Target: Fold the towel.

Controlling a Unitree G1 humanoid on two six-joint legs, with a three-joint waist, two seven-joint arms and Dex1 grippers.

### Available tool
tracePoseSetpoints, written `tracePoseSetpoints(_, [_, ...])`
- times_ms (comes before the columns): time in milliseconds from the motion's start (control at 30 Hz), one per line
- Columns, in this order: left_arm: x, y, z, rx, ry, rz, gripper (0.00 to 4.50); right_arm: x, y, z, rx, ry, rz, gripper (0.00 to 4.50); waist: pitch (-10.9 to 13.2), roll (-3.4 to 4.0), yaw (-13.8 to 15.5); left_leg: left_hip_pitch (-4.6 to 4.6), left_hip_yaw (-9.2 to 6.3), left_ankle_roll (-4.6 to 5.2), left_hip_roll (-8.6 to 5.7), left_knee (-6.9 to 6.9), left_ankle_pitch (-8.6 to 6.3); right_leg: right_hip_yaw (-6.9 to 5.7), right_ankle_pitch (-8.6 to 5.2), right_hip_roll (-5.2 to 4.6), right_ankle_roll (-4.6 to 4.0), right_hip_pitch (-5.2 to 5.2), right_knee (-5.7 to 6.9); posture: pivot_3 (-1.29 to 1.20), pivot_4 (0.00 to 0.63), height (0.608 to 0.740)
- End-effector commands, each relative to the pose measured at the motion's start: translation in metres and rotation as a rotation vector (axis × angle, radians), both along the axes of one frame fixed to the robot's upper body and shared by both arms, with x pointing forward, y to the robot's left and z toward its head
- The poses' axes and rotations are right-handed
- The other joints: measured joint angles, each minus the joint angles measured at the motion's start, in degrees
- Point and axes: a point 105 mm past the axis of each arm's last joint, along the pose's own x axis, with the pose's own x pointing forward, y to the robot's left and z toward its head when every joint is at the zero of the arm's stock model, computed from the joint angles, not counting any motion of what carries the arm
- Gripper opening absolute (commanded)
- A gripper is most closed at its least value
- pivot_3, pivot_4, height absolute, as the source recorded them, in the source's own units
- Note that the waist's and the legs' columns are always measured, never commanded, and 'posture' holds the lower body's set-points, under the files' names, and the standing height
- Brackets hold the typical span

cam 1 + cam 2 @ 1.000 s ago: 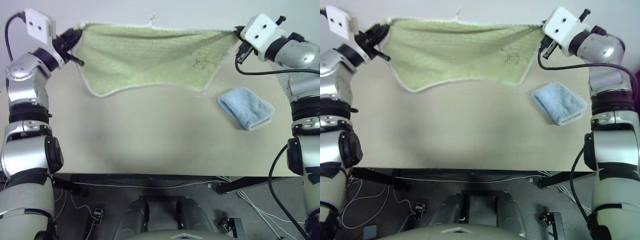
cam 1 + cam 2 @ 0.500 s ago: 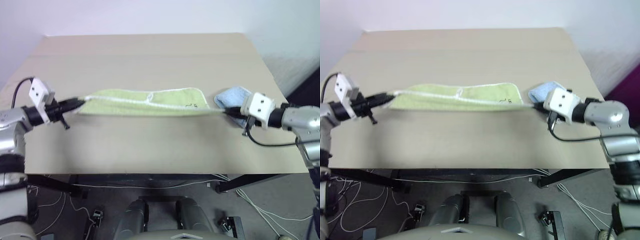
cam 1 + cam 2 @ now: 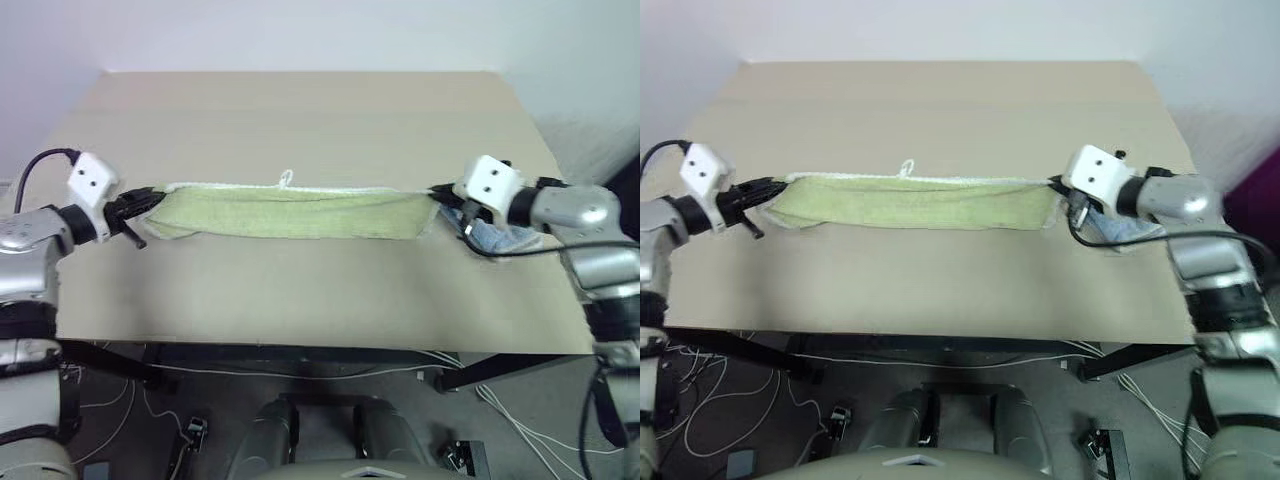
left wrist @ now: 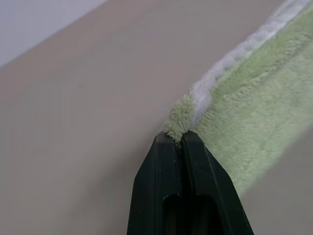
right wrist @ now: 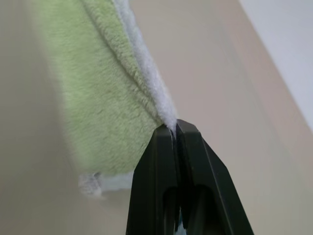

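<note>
Beige worktop (image 3: 300, 110) spreads wide beneath a pale wall, bare across its far half. Across its middle lies the towel (image 3: 290, 212), a long green band stretched between the arms, its white loop (image 3: 287, 179) at the far edge. Left fingers (image 4: 178, 142) are clamped on one corner, right fingers (image 5: 173, 129) on the other. A light blue cloth (image 3: 1120, 226) sits beneath the right wrist, mostly hidden.

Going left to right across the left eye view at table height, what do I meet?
left gripper, shut on the towel's corner → towel, stretched across the table → right gripper, shut on the towel's other corner → light blue cloth, partly behind the right arm.
</note>
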Motion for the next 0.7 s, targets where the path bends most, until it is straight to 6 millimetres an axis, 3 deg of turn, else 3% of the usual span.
tracePoseSetpoints(33, [0.01, 0.017, -0.011, 0.103, 0.009, 0.116, 0.0, 0.022, -0.01, -0.002, -0.061, -0.04, -0.068, 0.02, 0.0, 0.0, -0.1, -0.05, 0.0, 0.0, -0.01, -0.01, 0.0, 0.0, 0.0, 0.01, 0.0, -0.06, 0.0, 0.0, 0.15, 0.74])
tracePoseSetpoints(233, [0.024, 0.014, -0.029, 0.22, 0.025, 0.163, 0.0, 0.056, -0.003, -0.011, -0.12, -0.106, -0.132, 0.02, 0.0, 0.0, -0.66, -0.1, 0.07, -0.02, -0.01, -0.02, 0.02, 0.03, 0.0, 0.04, 0.0, -0.22, 0.12, 0.0, 0.15, 0.74])
tracePoseSetpoints(433, [0.031, 0.008, -0.031, 0.192, 0.007, 0.186, 0.0, 0.062, 0.003, -0.024, -0.13, -0.104, -0.115, 0.02, 0.0, 0.0, -1.05, -0.1, 0.06, -0.04, -0.03, 0.0, 0.03, 0.02, 0.0, 0.01, 0.0, -0.23, 0.18, 0.0, 0.15, 0.74])
tracePoseSetpoints(533, [0.031, 0.006, -0.031, 0.157, 0.005, 0.174, 0.72, 0.061, 0.002, -0.03, -0.121, -0.096, -0.105, 0.68, 0.0, 0.0, -1.5, -0.1, 0.05, -0.04, -0.03, 0.0, 0.04, 0.01, 0.0, 0.02, 0.0, -0.23, 0.21, 0.0, 0.15, 0.74])
tracePoseSetpoints(700, [0.031, 0.01, -0.023, 0.158, -0.038, 0.196, 2.35, 0.058, 0.002, -0.021, -0.063, -0.151, -0.097, 2.27, 0.0, 0.0, -1.83, -0.1, 0.05, -0.06, -0.01, -0.01, 0.05, 0.03, 0.0, 0.04, 0.0, -0.28, 0.26, 0.0, 0.15, 0.74])
